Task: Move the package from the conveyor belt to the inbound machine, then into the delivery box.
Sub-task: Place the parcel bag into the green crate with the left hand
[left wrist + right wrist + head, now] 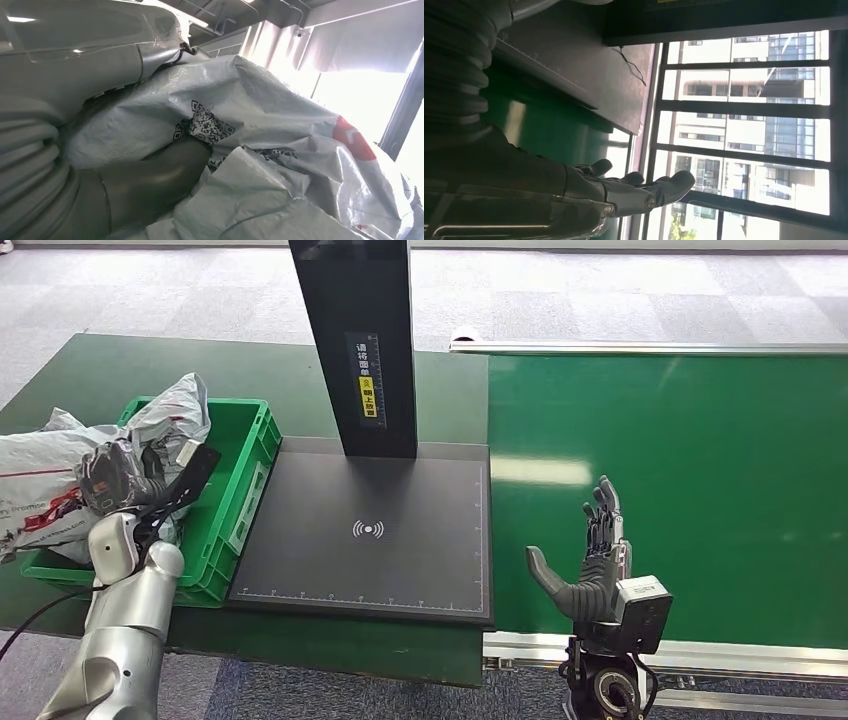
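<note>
Package [40, 480] sits in the green box [255, 455], gripped by left hand [120, 480]; right hand [590, 560] hovers spread, holding nothing.

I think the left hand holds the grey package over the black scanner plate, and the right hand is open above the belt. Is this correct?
Not quite. In the head view the left hand holds the package over the green box, not over the scanner plate. The rest is right: the right hand is open above the belt.
</note>
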You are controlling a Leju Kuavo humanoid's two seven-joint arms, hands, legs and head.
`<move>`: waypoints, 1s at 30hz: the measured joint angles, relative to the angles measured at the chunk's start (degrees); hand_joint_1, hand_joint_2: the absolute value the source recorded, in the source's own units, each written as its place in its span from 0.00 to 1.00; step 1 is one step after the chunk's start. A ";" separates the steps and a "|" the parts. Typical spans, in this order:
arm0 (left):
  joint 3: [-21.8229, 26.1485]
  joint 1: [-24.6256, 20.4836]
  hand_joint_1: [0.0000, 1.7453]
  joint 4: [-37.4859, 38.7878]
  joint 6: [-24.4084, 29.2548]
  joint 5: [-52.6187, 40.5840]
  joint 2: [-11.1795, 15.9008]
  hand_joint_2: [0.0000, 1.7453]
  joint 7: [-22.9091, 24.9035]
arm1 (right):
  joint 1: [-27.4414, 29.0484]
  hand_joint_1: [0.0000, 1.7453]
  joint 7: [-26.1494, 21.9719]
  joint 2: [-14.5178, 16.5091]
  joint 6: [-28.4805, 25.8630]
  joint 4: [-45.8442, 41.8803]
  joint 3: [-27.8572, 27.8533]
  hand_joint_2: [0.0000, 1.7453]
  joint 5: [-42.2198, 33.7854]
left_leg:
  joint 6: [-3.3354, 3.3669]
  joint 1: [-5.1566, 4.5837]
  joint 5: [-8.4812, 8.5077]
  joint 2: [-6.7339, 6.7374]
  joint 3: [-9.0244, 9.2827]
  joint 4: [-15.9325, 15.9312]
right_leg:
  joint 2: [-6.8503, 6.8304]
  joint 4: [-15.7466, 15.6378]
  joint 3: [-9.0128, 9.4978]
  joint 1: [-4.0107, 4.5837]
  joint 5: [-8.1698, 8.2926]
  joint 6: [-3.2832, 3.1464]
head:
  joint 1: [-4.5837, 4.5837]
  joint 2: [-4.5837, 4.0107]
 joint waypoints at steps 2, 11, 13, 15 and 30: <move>0.25 -0.13 0.69 0.49 0.00 -0.04 0.08 1.00 0.02 | -0.01 0.00 0.00 -0.10 -0.03 0.00 0.07 1.00 -0.02 | 0.00 0.00 0.00 0.00 0.00 0.00 | 0.00 0.00 0.00 0.00 0.00 0.00 | 0.00 0.00; 1.48 -0.60 0.00 2.04 0.00 2.07 0.16 1.00 -3.28 | -0.20 0.00 -0.03 -0.42 -0.14 0.15 0.68 1.00 -0.57 | 0.00 0.00 0.00 0.00 -0.01 0.00 | 0.00 0.00 0.00 0.00 0.00 0.00 | 0.00 0.00; 1.77 -0.60 0.00 2.09 0.00 2.13 0.15 1.00 -3.76 | -0.35 0.00 -0.11 -0.43 -0.14 0.31 0.84 1.00 -0.61 | 0.00 0.00 0.00 0.00 -0.01 0.00 | 0.00 0.00 0.00 0.00 0.00 0.00 | 0.00 0.00; 2.02 -0.60 0.00 2.10 0.00 1.90 0.14 1.00 -3.87 | -0.53 0.00 -0.16 -0.44 -0.14 0.49 0.89 1.00 -0.63 | 0.00 0.00 0.00 -0.01 -0.01 0.00 | 0.00 0.00 0.01 0.00 0.00 0.00 | 0.00 0.00; -0.23 -2.37 0.00 7.22 -2.67 13.22 -0.33 1.00 -11.52 | -1.77 0.00 -0.17 -0.63 0.04 1.55 0.91 1.00 -1.20 | 0.00 0.00 0.00 -0.03 0.00 0.01 | -0.01 0.00 0.01 0.00 0.00 0.00 | 0.00 0.00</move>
